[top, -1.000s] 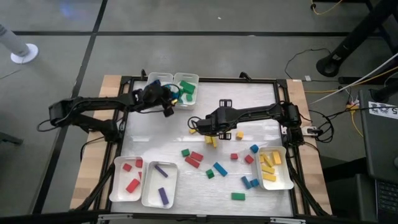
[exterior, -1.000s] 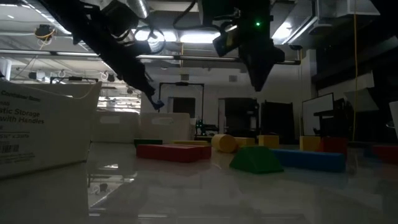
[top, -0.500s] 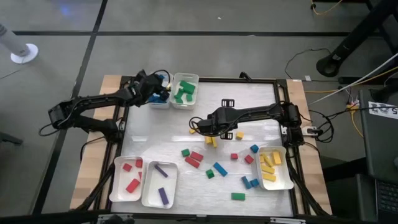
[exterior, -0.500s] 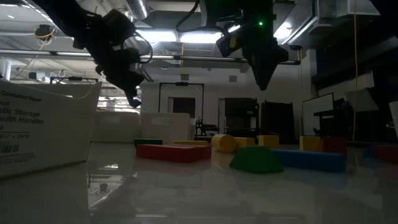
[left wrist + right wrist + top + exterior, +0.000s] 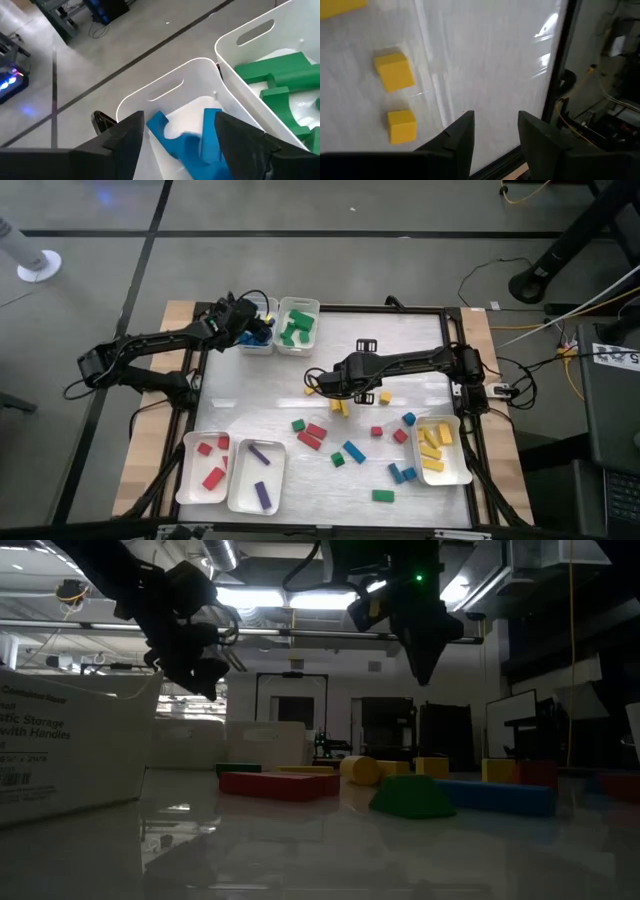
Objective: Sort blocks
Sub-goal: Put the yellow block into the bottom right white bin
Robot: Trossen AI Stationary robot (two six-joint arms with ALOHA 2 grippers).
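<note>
1. The table (image 5: 400, 330) is white with a dark frame round it. Its widest open stretch lies along the far edge, between the green tray and the right rail; the near half is strewn with loose blocks (image 5: 353, 451) in red, blue, green and yellow.
2. The left arm (image 5: 150, 345) has swung since a second ago: then it reached in over the green tray, now it sits back over the far-left corner, close to the frame.
3. The right arm (image 5: 420, 362) has not moved; it stretches from the right rail toward the table's middle.
4. Five white trays hug the edges: the blue tray (image 5: 165, 95) and the green tray (image 5: 298, 325) side by side at the far left, a red one (image 5: 190, 470) and a purple one (image 5: 262, 480) at the near left, a yellow one (image 5: 440, 452) at the near right.
5. The left gripper (image 5: 177, 137) hangs over the blue tray with its fingers spread and nothing between them; half a second ago it held a blue piece there.
6. The right gripper (image 5: 495, 131) hovers above the bare tabletop, fingers parted and holding nothing.
7. Blue blocks (image 5: 192, 145) lie in their tray under the left gripper.
8. Two yellow cubes (image 5: 395, 71) rest just beside the right gripper.
</note>
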